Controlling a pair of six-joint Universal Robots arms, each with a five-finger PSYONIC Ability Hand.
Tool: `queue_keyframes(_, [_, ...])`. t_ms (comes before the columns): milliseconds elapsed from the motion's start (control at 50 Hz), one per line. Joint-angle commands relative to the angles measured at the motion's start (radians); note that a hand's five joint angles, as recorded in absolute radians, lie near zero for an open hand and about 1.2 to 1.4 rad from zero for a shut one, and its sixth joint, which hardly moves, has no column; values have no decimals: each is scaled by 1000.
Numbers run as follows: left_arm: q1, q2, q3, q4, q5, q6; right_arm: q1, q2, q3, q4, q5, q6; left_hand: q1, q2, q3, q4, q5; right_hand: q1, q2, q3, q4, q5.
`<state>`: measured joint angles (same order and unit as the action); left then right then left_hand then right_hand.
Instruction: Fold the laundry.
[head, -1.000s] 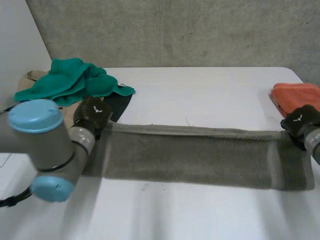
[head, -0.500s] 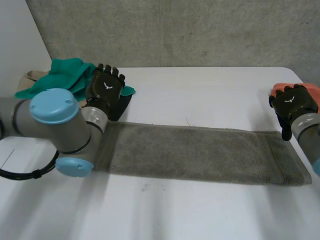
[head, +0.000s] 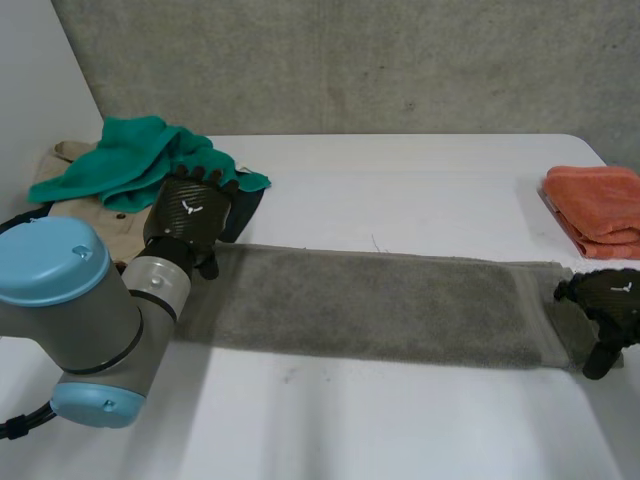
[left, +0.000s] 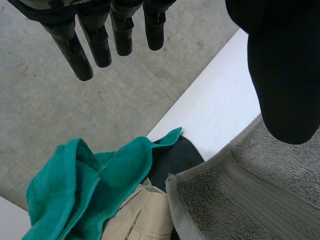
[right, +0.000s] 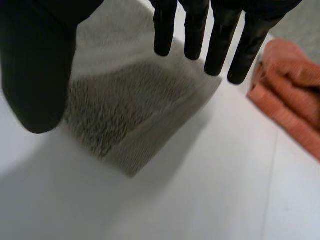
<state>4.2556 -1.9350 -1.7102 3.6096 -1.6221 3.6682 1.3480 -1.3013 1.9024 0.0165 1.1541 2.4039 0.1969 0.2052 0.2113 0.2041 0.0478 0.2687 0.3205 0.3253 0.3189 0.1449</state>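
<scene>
Table (head: 400, 170) before me: white, matte, its back edge running straight along a grey concrete wall (head: 350, 60). The wall is rough and mottled, with a few dark pits. By the table's back left corner I see a plain white panel (head: 40, 70) standing against the concrete. A thin seam (right: 272, 165) crosses the tabletop near its right edge.

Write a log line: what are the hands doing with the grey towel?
long grey terry towel: flat on white table | left hand: open over one end | right hand: open over other end
</scene>
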Motion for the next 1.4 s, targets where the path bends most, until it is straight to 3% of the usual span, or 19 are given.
queue_keyframes(20, [0, -4, 3, 0, 1, 4, -10, 91, -11, -98, 12, -6, -22, -31, -37, -30, -48, 529, 477, 472, 479, 478])
queue_keyframes(40, [0, -4, 1, 0, 1, 4, -12, 102, -13, -110, 15, -8, -22, -31, -37, -30, -48, 669, 617, 613, 619, 619])
queue_keyframes(60, [0, -4, 1, 0, -1, 4, -18, 115, -20, -122, 21, -11, -22, -31, -37, -30, -48, 1123, 1071, 1066, 1073, 1072])
queue_keyframes(240, [-5, 24, -9, 0, -1, 3, -155, 34, -40, -168, 33, -26, -22, -31, -37, -30, -48, 1128, 1076, 1071, 1077, 1077])
queue_keyframes(380, [-5, 50, -23, 0, -1, 1, -239, -19, -74, -168, 20, -141, -22, -31, -37, -30, -48, 1128, 1076, 1071, 1077, 1077])
queue_keyframes(480, [-3, 59, -28, 0, -1, 0, -215, -33, -83, -170, 9, -161, -22, -31, -37, -30, -48, 1128, 1076, 1071, 1077, 1077])
queue_keyframes(500, [-2, 59, -28, 0, -1, 0, -186, -44, -85, -168, 6, -155, -22, -31, -37, -30, -48, 1128, 1076, 1071, 1077, 1077])
queue_keyframes(600, [3, 60, -26, 0, -2, 0, 206, -130, -85, -210, -11, -155, -22, -31, -37, -30, -48, 1128, 1076, 1071, 1077, 1077])
queue_keyframes(720, [6, 71, -26, 0, -5, -2, 560, -102, -114, -361, -5, -149, -22, -31, -37, -30, -48, 1128, 1076, 1071, 1077, 1077])
queue_keyframes(840, [4, 79, -32, 0, -7, -2, 932, 149, -242, -509, 4, -154, -22, -31, -37, -30, -48, 1128, 1076, 1071, 1077, 1077])
queue_keyframes(920, [-2, 76, -32, 0, -7, -2, 1020, 293, -307, -500, 13, -154, -22, -31, -37, -30, -48, 1128, 1076, 1071, 1077, 1077])
queue_keyframes(960, [-5, 71, -32, 0, -7, -2, 1033, 332, -318, -492, 18, -155, -22, -31, -37, -30, -48, 1004, 952, 947, 953, 953])
queue_keyframes(980, [-6, 71, -32, -2, -7, -2, 1034, 349, -322, -478, 28, -151, -22, -31, -37, -30, -48, 424, 372, 367, 374, 373])
queue_keyframes(1020, [-8, 70, -34, -2, -8, -4, 1028, 343, -321, -463, 41, -143, -22, -31, -37, -30, -48, -94, -146, -151, -144, -145])
queue_keyframes(1100, [-22, 70, -31, -2, -7, -7, 1022, 297, -312, -432, 119, -66, -22, -31, -37, -30, -48, -94, -146, -151, -144, -145])
queue_keyframes(1200, [-71, 68, -14, -2, -5, -46, 860, 147, -243, -376, 228, 197, -22, -31, -37, -30, -48, -94, -146, -151, -144, -145])
queue_keyframes(1300, [-137, 51, 4, -9, -1, -108, 743, 93, -175, -308, 216, 380, -22, -31, -37, -30, -48, -94, -146, -151, -144, -145])
queue_keyframes(1400, [-223, -2, 23, -16, 36, -164, 660, 93, -109, -251, 207, 390, -22, -31, -37, -30, -48, -94, -146, -151, -144, -145])
